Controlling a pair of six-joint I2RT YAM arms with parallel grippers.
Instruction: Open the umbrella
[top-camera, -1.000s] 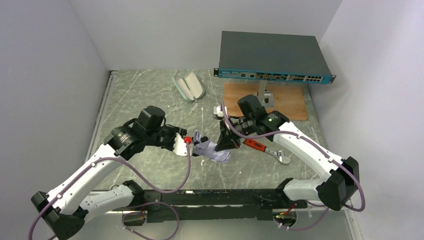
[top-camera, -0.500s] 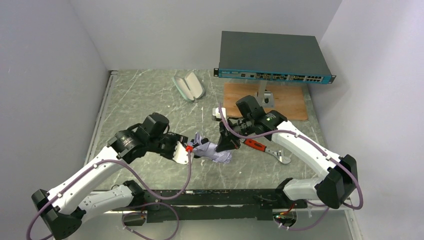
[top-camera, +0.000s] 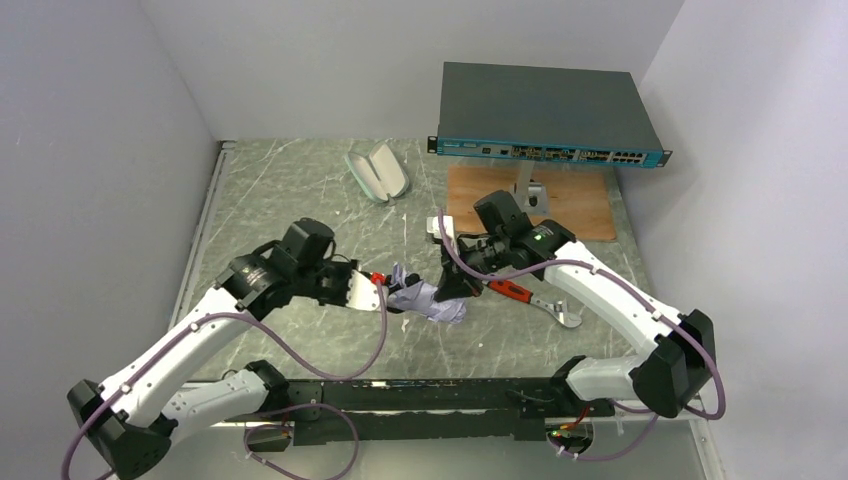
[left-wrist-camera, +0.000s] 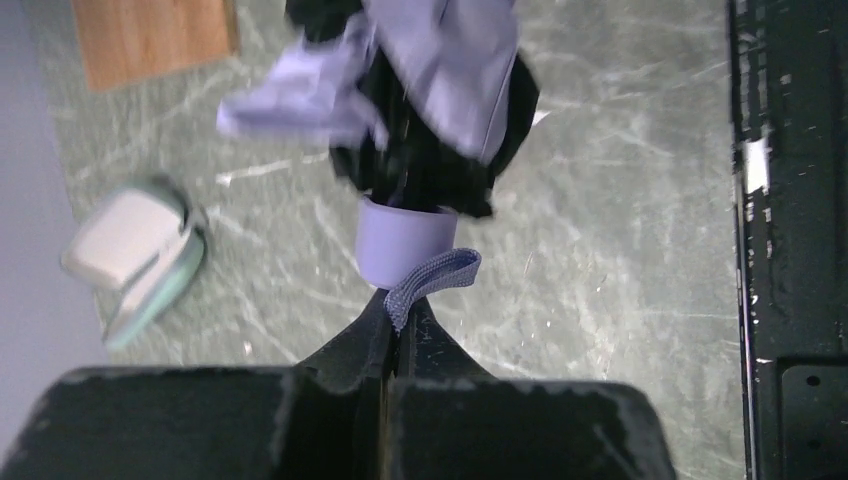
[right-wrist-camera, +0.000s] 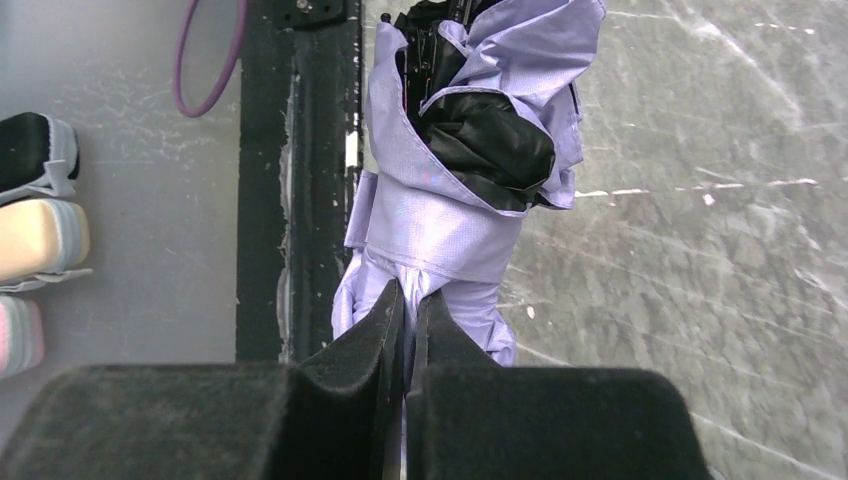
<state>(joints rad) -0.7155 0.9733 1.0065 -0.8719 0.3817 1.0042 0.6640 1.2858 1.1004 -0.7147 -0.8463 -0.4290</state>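
Observation:
The umbrella (top-camera: 428, 299) is held folded and crumpled above the table's middle, lavender fabric outside, black lining showing. Its small lavender handle (left-wrist-camera: 405, 241) points toward my left gripper (left-wrist-camera: 402, 308), which is shut on the woven strap (left-wrist-camera: 436, 278) that loops off the handle. At the other end, my right gripper (right-wrist-camera: 412, 298) is shut on a pinch of the umbrella fabric (right-wrist-camera: 440, 215). In the top view the left gripper (top-camera: 377, 287) is left of the bundle and the right gripper (top-camera: 450, 287) sits at its right end. The shaft is hidden in the folds.
A mint-green clamshell case (top-camera: 378, 172) lies open at the back. A network switch (top-camera: 548, 118) stands raised over a wooden board (top-camera: 575, 202). A red-handled wrench (top-camera: 530, 298) lies right of the umbrella. The black base rail (top-camera: 430, 395) runs along the near edge.
My left gripper, open before, has moved up to the handle and shut on the strap. The right gripper has kept its hold on the fabric, and the umbrella shifted only slightly.

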